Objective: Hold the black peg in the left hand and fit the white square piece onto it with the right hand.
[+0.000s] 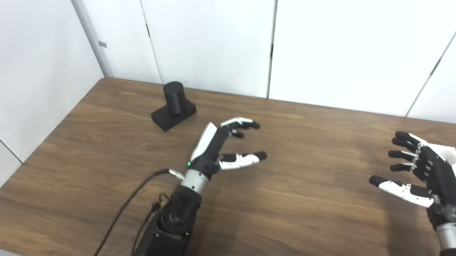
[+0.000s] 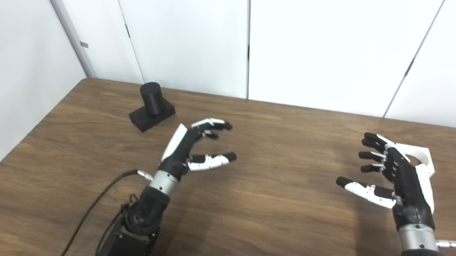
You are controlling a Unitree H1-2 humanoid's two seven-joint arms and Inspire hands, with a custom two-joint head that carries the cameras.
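matte black cylindrical peg (image 1: 173,97) stands upright on wood-grain table (image 1: 291,201).

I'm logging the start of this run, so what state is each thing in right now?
black peg: upright on its base on the table, untouched.
white square piece: on the table behind the right hand, not held, round hole showing.
left hand: open, above the table, short of the peg.
right hand: open, fingers spread, holding nothing.

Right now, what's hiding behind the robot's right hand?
Behind the right hand sits the white square piece on the table, with a round hole showing. The hand covers most of it.
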